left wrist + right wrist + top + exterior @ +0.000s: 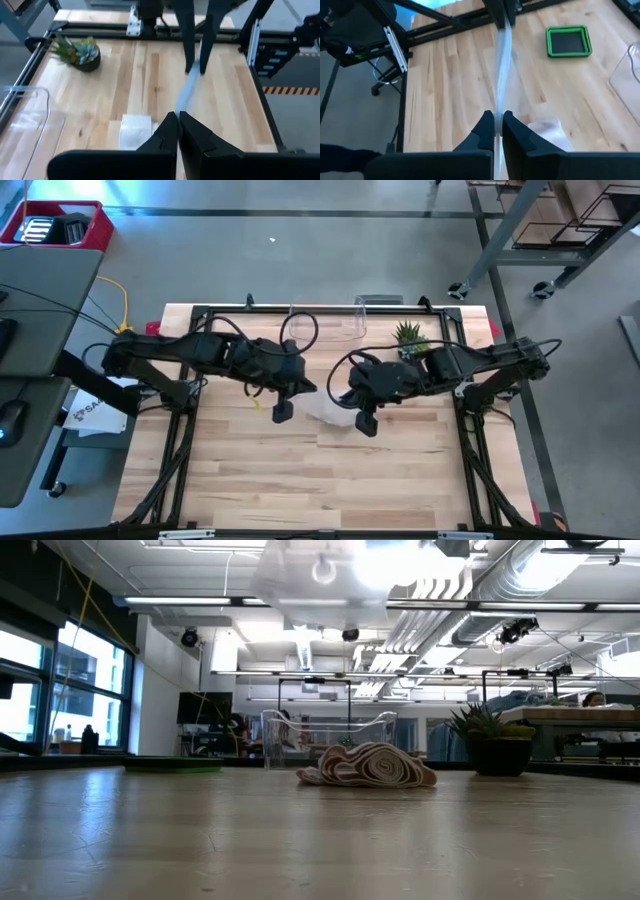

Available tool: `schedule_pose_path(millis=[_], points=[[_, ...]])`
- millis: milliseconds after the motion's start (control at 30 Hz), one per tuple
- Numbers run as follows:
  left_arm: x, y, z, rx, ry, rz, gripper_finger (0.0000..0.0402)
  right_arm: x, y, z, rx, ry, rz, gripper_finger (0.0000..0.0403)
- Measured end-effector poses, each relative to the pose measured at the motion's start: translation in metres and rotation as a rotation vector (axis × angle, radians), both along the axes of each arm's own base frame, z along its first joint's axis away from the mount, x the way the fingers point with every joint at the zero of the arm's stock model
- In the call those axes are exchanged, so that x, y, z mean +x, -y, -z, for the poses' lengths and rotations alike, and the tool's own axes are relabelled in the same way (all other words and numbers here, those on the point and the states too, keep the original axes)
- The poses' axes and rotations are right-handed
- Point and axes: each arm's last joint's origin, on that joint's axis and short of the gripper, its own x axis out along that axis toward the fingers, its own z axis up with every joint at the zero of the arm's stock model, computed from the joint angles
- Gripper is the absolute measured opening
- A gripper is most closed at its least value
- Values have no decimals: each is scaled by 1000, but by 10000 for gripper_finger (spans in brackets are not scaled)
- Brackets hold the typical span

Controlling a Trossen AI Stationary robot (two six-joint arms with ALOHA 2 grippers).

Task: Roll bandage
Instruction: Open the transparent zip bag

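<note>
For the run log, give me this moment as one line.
left gripper: shut on clear plastic bag | right gripper: shut on same bag | bag held between them above table | bandage rolled up below

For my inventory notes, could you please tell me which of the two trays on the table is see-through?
The clear plastic bin at the table's back edge; the square green tray is opaque, with a dark inside.

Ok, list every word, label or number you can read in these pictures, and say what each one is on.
"SA": only these first letters show on the white sheet lying on the floor left of the table; the rest is hidden or too blurred.
Nothing else can be read: the bandage, the green tray, the plant pot and the clear box carry no text that shows.
</note>
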Motion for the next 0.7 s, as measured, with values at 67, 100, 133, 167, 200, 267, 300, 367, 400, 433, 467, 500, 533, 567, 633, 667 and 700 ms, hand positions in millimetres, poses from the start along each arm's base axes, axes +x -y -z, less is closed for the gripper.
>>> schedule_pose_path(millis=[67, 100, 133, 167, 200, 267, 300, 367, 400, 433, 467, 500, 533, 567, 633, 667, 700], points=[[-6, -1, -1, 3, -21, 0, 0, -1, -1, 1, 4, -15, -1, 2], [-10, -1, -2, 4, -31, 0, 0, -1, -1, 1, 7, -19, -5, 2], [-15, -2, -3, 6, -43, 0, 0, -2, -1, 1, 16, -23, -8, 1], [-20, -3, -5, 7, -56, 0, 0, -2, -2, 2, 21, -32, -9, 1], [-24, -3, -5, 4, -70, -5, 0, -3, -2, 2, 24, -38, -12, 1], [-32, -5, -6, -4, -96, -17, 0, -3, -2, 3, 29, -44, -20, 1], [-35, -5, -6, -6, -111, -21, 0, -3, -2, 3, 30, -42, -21, 1], [-41, -6, -7, -16, -134, -33, 0, -3, -2, 3, 30, -48, -22, 1], [-43, -6, -7, -22, -145, -38, 0, -3, -2, 3, 30, -44, -21, 1], [-45, -6, -7, -29, -155, -44, 0, -3, -2, 3, 29, -44, -19, 1], [-47, -6, -6, -33, -172, -47, 0, -3, -1, 3, 28, -42, -17, 1], [-48, -5, -5, -35, -188, -47, 0, -2, -2, 2, 27, -38, -16, 2], [-49, -4, -4, -38, -196, -46, 0, -2, -1, 2, 26, -35, -15, 4], [-49, -2, -4, -40, -198, -45, 0, -2, -1, 2, 24, -29, -10, 7], [-51, 1, -4, -43, -203, -39, 0, -1, -1, 1, 31, -21, 10, 16], [-52, 3, -3, -44, -211, -37, 0, -1, -1, 1, 36, -21, 15, 21], [-53, 5, -2, -42, -223, -39, 0, -2, -1, 2, 47, -28, 20, 27]])
